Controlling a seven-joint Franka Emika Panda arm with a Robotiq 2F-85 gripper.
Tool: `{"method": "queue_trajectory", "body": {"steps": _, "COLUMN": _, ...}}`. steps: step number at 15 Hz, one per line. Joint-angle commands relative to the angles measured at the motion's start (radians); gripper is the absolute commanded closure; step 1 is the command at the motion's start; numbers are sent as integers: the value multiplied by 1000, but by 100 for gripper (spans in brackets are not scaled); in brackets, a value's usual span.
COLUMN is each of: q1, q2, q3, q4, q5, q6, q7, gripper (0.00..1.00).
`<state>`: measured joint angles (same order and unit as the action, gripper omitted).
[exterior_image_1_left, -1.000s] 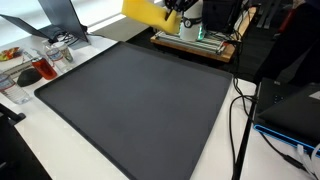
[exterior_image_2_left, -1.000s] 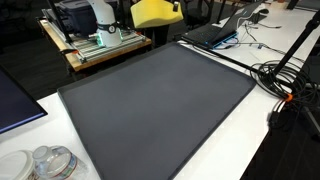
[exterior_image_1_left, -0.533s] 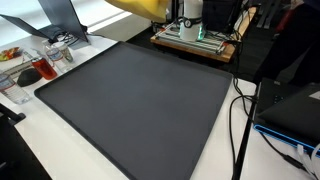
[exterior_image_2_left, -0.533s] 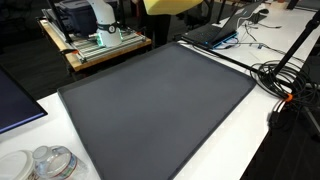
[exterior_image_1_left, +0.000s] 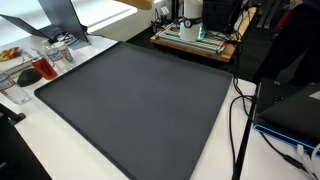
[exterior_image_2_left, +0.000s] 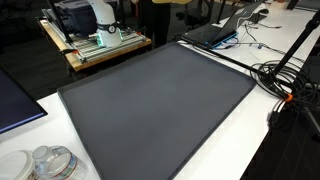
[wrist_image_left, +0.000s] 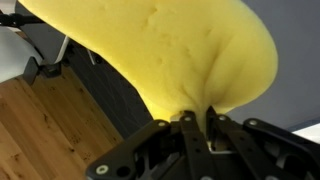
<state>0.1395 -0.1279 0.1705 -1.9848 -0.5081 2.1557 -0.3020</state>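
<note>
In the wrist view my gripper (wrist_image_left: 198, 118) is shut on a soft yellow sponge-like object (wrist_image_left: 170, 50), pinching its lower edge so it bulges above the fingers. In both exterior views the gripper is lifted out of the top of the picture. Only a sliver of the yellow object shows at the top edge (exterior_image_1_left: 145, 3) (exterior_image_2_left: 170, 2). It hangs high above the far edge of the large dark grey mat (exterior_image_1_left: 135, 100) (exterior_image_2_left: 155, 100).
A wooden platform with the robot base (exterior_image_1_left: 195, 38) (exterior_image_2_left: 95, 40) stands behind the mat. Clear containers (exterior_image_1_left: 45, 62) (exterior_image_2_left: 45, 162) sit on the white table beside the mat. Black cables (exterior_image_1_left: 240, 110) (exterior_image_2_left: 285, 80) and a laptop (exterior_image_2_left: 215, 32) lie along one side.
The gripper has risen with the yellow object, which was partly visible above the mat's far edge a second ago and is now almost out of both exterior views.
</note>
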Motion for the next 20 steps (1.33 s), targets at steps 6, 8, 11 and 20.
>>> {"method": "queue_trajectory", "body": {"steps": 6, "q1": 0, "q2": 5, "q3": -2, "q4": 41, "q5": -21, "q6": -12, "q7": -8, "gripper": 55}}
{"method": "queue_trajectory", "body": {"steps": 8, "q1": -1, "q2": 3, "q3": -2, "q4": 39, "q5": -21, "q6": -12, "q7": -6, "gripper": 40}}
{"method": "queue_trajectory", "body": {"steps": 11, "q1": 0, "q2": 1, "q3": -1, "q4": 37, "q5": -22, "q6": -13, "q7": -6, "gripper": 20}}
{"method": "queue_trajectory", "body": {"steps": 20, "q1": 1, "q2": 1, "q3": 0, "q4": 40, "q5": -21, "q6": -20, "q7": -8, "gripper": 0}}
